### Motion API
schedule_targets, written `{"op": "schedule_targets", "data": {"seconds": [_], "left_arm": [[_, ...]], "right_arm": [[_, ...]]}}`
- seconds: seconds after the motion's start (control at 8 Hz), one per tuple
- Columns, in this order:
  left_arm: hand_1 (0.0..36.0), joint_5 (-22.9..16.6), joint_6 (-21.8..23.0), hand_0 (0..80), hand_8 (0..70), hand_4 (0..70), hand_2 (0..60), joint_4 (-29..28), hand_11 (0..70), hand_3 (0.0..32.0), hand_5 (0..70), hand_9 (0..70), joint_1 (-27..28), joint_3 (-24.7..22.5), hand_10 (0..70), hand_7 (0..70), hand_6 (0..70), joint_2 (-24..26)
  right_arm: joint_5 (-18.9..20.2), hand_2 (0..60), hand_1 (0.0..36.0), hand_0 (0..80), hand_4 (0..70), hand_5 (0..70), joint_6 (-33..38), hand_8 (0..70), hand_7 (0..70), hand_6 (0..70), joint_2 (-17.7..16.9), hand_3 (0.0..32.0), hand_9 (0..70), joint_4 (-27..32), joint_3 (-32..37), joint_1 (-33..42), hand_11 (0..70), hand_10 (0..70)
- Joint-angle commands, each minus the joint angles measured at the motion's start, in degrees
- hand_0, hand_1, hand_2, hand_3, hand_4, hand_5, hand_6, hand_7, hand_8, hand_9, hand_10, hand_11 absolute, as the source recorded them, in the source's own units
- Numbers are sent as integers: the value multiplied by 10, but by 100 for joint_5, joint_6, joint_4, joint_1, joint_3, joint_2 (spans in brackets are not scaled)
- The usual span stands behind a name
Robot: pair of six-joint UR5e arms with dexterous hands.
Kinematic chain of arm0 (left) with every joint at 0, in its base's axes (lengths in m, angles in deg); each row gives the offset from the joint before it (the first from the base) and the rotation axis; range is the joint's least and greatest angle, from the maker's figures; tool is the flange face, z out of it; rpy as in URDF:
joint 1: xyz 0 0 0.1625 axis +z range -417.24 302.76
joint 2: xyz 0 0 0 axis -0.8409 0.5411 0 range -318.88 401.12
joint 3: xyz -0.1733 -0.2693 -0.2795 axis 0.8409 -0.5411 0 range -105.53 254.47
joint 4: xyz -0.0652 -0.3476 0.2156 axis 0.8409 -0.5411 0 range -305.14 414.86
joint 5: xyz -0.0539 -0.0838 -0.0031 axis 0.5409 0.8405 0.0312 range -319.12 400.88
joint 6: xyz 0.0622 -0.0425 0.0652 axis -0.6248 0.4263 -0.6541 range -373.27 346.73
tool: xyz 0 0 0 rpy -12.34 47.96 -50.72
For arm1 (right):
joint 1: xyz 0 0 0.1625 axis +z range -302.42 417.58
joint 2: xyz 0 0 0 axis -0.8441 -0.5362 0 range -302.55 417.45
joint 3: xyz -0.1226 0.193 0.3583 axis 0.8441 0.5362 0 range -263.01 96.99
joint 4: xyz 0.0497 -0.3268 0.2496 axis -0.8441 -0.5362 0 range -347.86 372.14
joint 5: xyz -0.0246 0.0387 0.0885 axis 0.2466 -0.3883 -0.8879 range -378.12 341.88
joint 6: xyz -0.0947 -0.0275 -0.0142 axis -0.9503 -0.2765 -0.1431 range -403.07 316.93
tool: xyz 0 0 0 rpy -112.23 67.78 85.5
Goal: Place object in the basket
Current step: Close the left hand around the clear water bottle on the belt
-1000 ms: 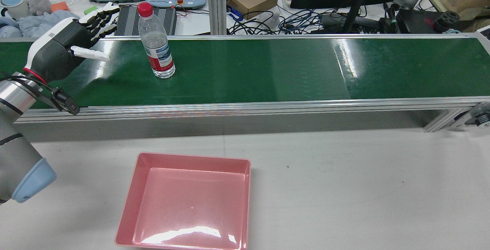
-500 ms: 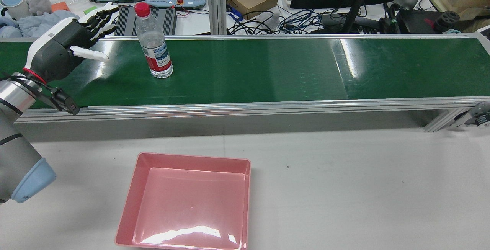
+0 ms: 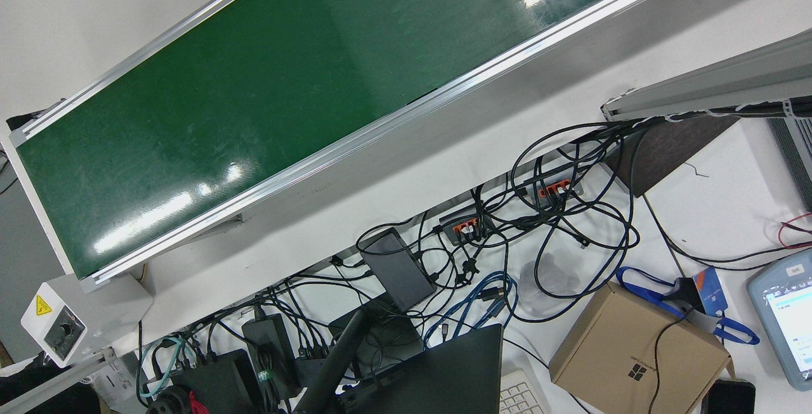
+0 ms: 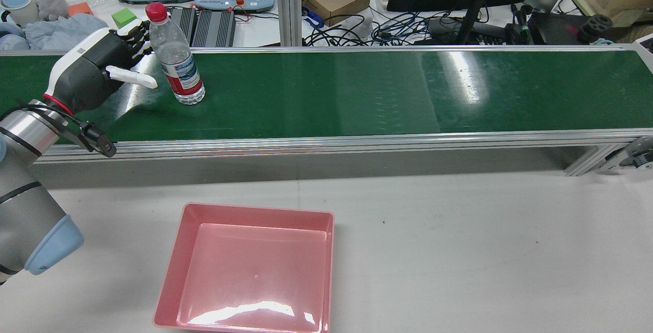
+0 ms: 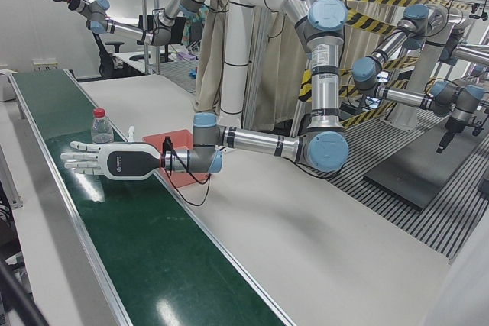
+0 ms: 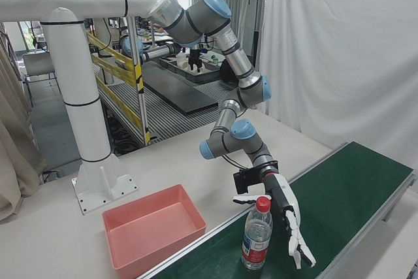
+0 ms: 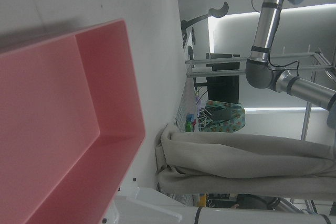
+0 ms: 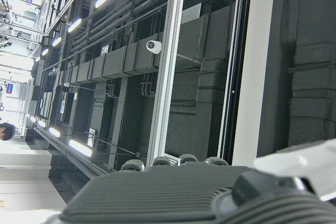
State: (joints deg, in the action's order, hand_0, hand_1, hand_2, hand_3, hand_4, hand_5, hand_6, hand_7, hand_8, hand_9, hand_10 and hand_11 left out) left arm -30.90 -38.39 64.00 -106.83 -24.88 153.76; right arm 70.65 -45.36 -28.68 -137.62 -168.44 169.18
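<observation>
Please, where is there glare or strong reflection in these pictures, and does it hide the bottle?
Rear view: white streaks of glare on the green conveyor belt and on the pink plastic basket floor; the clear plastic bottle with the red cap stays plainly visible. Front view: bright patches on the belt.

The left hand's (image 4: 99, 75) fingers sit behind the bottle (image 4: 176, 62), so contact's unclear. The basket's (image 4: 245, 266) near edge is cropped off.

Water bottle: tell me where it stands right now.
In the rear view the water bottle stands upright on the green conveyor belt's left end, beside the open left hand.
</observation>
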Motion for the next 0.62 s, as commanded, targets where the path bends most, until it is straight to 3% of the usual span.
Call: {"op": "schedule_targets", "data": {"seconds": [0.0,0.25,0.38,0.5], "left_arm": [[113,6,-11,504,22,112,0,88,108,4,176,11,64,30,64,15,25,74],[122,14,50,508,39,116,0,402,124,0,207,33,29,4,75,24,32,178],[188,232,147,550,114,116,64,649,232,0,357,134,-15,-23,146,86,67,205],[250,608,313,607,253,205,214,921,447,0,521,336,-42,-93,297,267,160,197]], "right_arm": [[0,0,0,0,0,0,0,0,0,0,0,0,0,0,0,2,0,0],[0,0,0,0,0,0,0,0,0,0,0,0,0,0,0,2,0,0],[0,0,0,0,0,0,0,0,0,0,0,0,0,0,0,2,0,0],[0,0,0,0,0,0,0,0,0,0,0,0,0,0,0,2,0,0]]}}
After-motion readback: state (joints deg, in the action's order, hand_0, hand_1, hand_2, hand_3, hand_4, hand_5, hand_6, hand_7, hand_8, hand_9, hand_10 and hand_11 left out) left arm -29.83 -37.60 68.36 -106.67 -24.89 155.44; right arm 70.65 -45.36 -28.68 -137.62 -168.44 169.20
